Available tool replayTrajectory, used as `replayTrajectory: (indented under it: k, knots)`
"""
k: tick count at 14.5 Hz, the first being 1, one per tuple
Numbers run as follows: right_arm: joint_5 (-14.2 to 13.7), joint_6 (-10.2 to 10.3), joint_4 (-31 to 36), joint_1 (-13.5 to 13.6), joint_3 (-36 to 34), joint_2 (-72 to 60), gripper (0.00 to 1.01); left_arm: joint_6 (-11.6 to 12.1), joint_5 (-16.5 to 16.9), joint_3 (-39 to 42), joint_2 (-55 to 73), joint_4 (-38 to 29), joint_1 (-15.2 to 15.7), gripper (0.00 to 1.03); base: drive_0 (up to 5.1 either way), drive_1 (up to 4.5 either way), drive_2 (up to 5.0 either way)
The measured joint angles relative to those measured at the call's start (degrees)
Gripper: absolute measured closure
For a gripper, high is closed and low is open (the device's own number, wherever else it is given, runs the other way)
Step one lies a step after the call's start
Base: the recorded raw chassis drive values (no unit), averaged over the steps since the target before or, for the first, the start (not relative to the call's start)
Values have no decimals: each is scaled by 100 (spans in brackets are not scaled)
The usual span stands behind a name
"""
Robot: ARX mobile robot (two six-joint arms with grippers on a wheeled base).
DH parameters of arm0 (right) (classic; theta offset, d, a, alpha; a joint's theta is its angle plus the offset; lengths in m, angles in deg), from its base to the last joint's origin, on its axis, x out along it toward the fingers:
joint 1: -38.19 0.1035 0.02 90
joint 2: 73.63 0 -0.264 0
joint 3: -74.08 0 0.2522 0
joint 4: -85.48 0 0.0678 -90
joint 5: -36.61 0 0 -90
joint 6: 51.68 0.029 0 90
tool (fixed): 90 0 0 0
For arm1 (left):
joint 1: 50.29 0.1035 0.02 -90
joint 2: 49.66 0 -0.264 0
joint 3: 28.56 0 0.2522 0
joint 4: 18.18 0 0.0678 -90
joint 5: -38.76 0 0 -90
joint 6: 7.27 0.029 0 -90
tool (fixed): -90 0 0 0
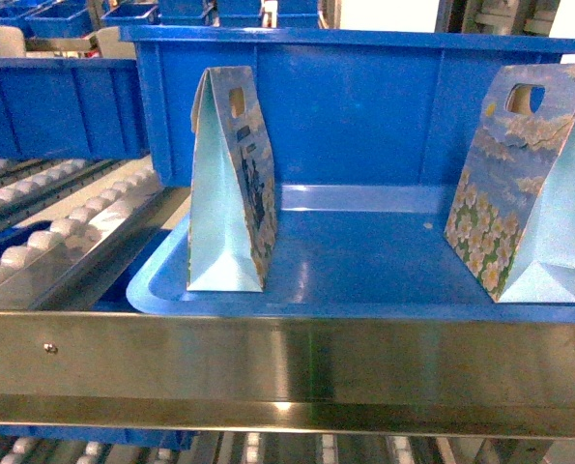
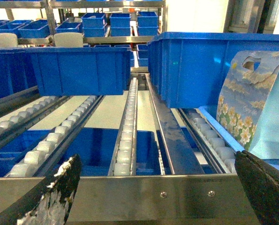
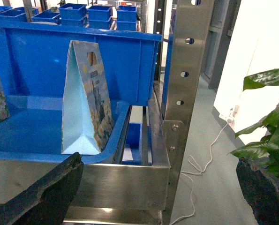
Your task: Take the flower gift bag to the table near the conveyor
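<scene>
Head view shows two gift bags upright on a blue tray [image 1: 297, 280] on the conveyor [image 1: 65, 232], behind its steel front rail [image 1: 268, 358]. The flower gift bag [image 1: 524, 184] stands at the right end, tall axis vertical, handle hole on top (the other bag [image 1: 231, 184] shows no clear blossoms). Right gripper [image 3: 158, 197] looks nearer; it hangs low before the rail, fingers spread wide and empty. Left gripper [image 2: 162, 197] is likewise agape.

Two gift bags [image 1: 231, 184] [image 1: 525, 184] upright in one blue tray [image 1: 364, 275], one large blue bin [image 1: 364, 106] behind them, one steel conveyor [image 2: 130, 122] with several roller lanes, many small blue bins [image 2: 120, 21] on far shelves, one plant [image 3: 270, 122]
</scene>
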Motion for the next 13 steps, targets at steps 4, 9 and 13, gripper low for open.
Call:
replayTrajectory:
  k: [4, 9, 13]
  knots:
    - [0, 0, 0, 0, 0, 0, 3, 0, 0, 0, 0, -2, 0, 5, 0, 0, 0]
    - [0, 0, 0, 0, 0, 0, 3, 0, 0, 0, 0, 0, 0, 5, 0, 0, 0]
    - [2, 0, 0, 0, 0, 0, 3, 0, -2, 0, 0, 0, 0, 5, 0, 0, 0]
